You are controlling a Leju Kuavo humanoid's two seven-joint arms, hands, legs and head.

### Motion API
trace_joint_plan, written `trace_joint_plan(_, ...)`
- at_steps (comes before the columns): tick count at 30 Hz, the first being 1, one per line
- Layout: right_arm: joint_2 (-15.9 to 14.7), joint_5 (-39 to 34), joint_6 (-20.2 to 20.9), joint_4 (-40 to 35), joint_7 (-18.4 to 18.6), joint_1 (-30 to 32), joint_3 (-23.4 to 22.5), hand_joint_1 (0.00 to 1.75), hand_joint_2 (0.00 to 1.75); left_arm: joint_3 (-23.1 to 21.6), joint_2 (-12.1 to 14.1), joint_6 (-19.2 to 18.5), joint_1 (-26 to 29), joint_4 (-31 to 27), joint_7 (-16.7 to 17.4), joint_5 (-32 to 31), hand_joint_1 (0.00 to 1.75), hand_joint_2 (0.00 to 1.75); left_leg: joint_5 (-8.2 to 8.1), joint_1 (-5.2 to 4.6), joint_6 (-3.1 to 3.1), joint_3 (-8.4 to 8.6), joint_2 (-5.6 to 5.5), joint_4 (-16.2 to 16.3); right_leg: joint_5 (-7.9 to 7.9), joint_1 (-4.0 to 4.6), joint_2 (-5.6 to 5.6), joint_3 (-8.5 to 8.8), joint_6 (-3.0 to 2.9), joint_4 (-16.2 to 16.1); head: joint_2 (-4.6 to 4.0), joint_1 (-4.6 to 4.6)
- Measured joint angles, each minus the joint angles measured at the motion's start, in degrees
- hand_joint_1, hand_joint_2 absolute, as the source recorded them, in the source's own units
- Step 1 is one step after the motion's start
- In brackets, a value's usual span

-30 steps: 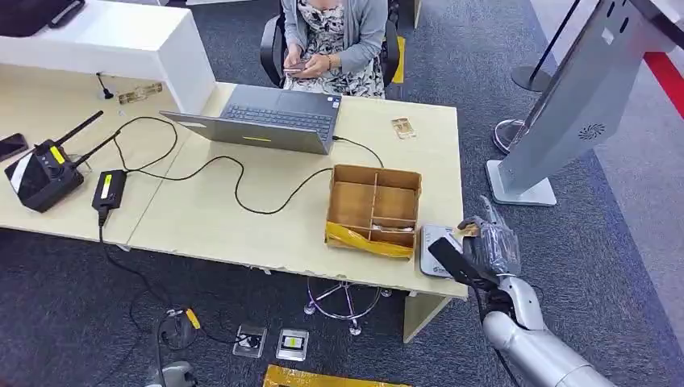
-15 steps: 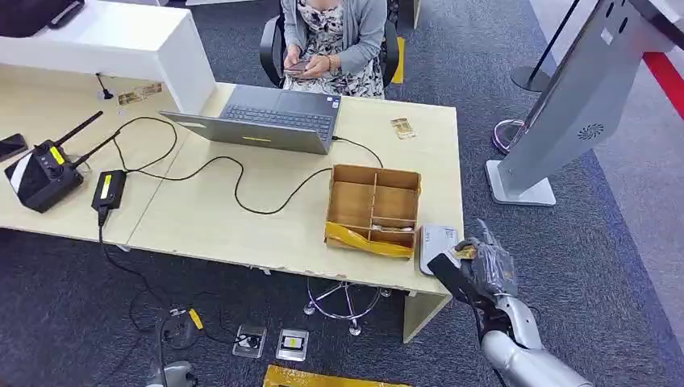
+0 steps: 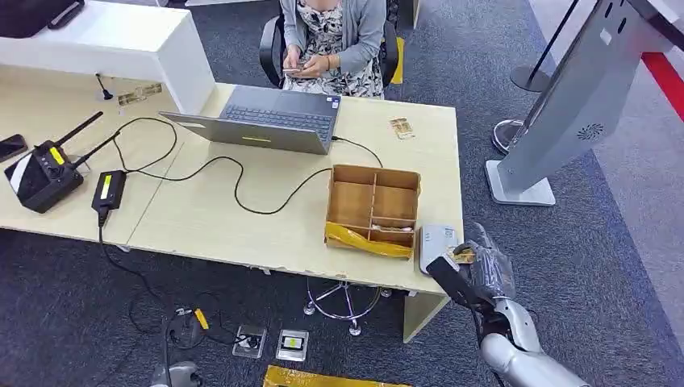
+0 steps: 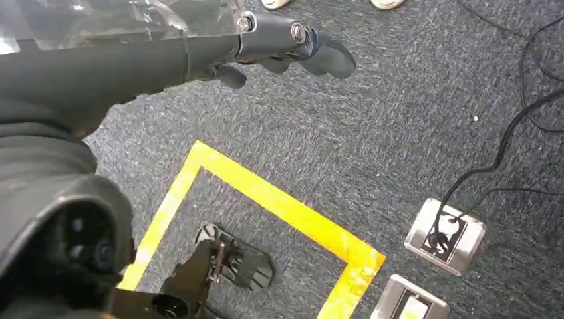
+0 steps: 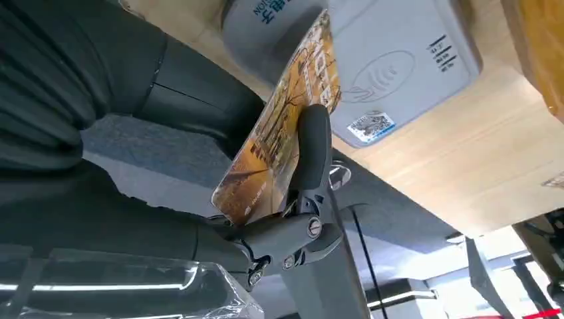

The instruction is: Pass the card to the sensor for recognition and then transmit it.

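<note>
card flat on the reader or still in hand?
In hand. The right hand pinches the card, which stands tilted on edge beside the grey reader at the desk corner, not lying flat on it.

In front of me a pale wooden desk [image 3: 266, 226] is carrying an open laptop [image 3: 270, 119] at its far edge, with a cardboard divider box [image 3: 374, 210] to the right and the grey card sensor [image 3: 436, 243] sitting just beside it at the near right corner. A black cable [image 3: 234, 181] is trailing left to a power brick [image 3: 108, 190] and a black radio unit [image 3: 44, 171], while a small card [image 3: 402, 127] is lying far right.
</note>
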Motion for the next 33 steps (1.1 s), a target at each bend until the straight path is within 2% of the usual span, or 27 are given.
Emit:
trace_joint_plan(13, -0.50, 1.40, -0.05, -0.07, 1.03, -0.63, 0.00, 1.75, 1.75, 0.00, -0.44, -0.02, -0.05, 0.00, -0.02, -1.73, 0.00, 0.00, 0.01, 0.00, 0.00, 0.12, 0.07, 0.00, 0.06, 0.00, 0.13, 0.13, 0.00, 0.00, 0.00, -0.02)
trace_joint_plan(19, -0.50, -6.73, 3.15, -1.64, -2.62, -1.24, -1.42, 1.75, 1.75, 0.00, -0.61, -0.65, -0.05, 0.00, -0.04, -1.85, 0.00, 0.00, 0.01, 0.00, 0.00, 0.07, 0.06, 0.00, 0.07, 0.00, 0.13, 0.12, 0.01, 0.03, 0.00, 0.00)
trace_joint_plan(22, -0.39, -5.29, 3.19, -2.38, -3.08, -2.23, -1.70, 1.75, 1.75, 0.00, -0.79, -0.70, -0.10, 0.00, -0.04, -3.21, 0.00, 0.00, 0.01, 0.00, 0.00, 0.02, 0.06, 0.00, 0.07, 0.00, 0.13, 0.05, 0.01, 0.03, 0.00, -0.04)
trace_joint_plan(30, 0.00, 0.16, 4.74, -5.71, -1.27, -9.66, -1.60, 1.75, 1.75, 0.02, -1.60, -0.57, -1.03, 0.00, 0.74, -4.90, 0.00, 0.00, 0.02, 0.00, 0.00, -0.03, 0.05, 0.00, 0.07, 0.00, 0.12, 0.02, 0.01, 0.05, 0.00, 0.00)
trace_joint_plan(33, 1.02, 1.66, 5.94, -5.68, -2.86, -12.89, -1.36, 1.75, 1.75, 0.02, -1.97, -1.03, -1.41, 0.00, 0.51, -3.70, 0.00, 0.00, 0.02, 0.00, 0.00, -0.07, 0.05, 0.00, 0.08, 0.00, 0.11, 0.01, 0.00, 0.06, 0.00, 0.02)
